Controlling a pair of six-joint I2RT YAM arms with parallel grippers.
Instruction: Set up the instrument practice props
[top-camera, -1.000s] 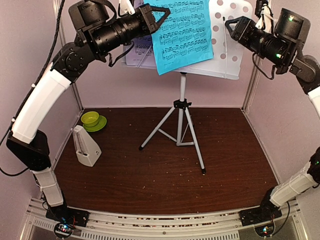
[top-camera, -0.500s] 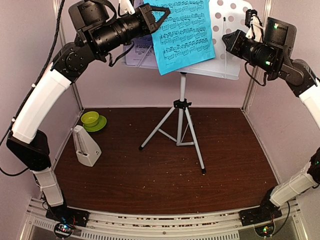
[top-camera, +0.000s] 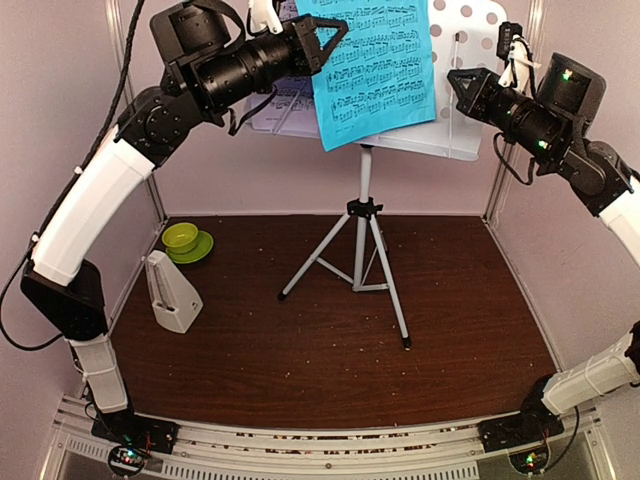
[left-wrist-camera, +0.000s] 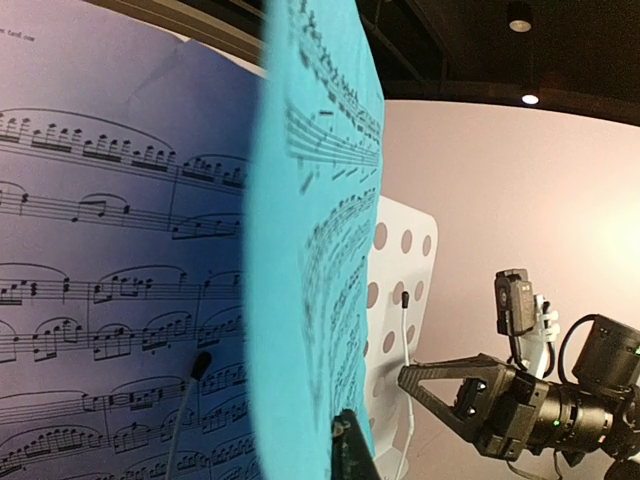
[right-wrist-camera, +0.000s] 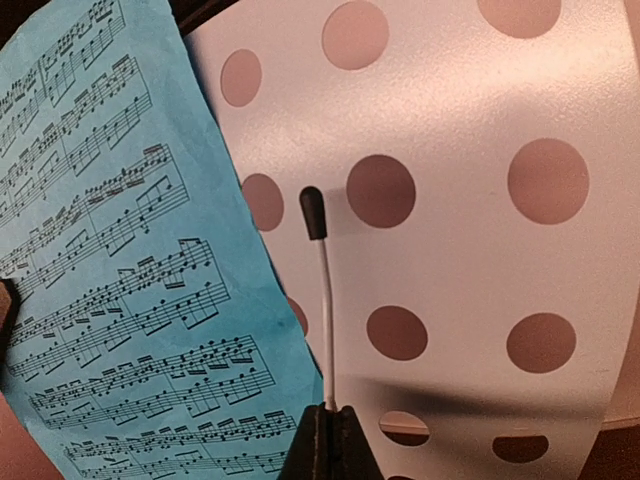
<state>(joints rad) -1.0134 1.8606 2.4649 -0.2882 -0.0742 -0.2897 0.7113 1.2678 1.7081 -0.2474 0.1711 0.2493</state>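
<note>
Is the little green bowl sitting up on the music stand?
No, the lime-green bowl sits on its saucer down on the brown table, beside the white metronome.

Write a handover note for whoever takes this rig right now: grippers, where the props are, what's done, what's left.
Left gripper: shut on the cyan printed sheet-music page, holding it in front of the white perforated music stand.
Right gripper: shut on the thin white retainer wire of that stand.
Done: stand upright on its silver tripod; lilac printed page on its desk.
Left: seat and release the cyan page; small white pyramid metronome stands untouched at the left of the dark wooden table.
</note>
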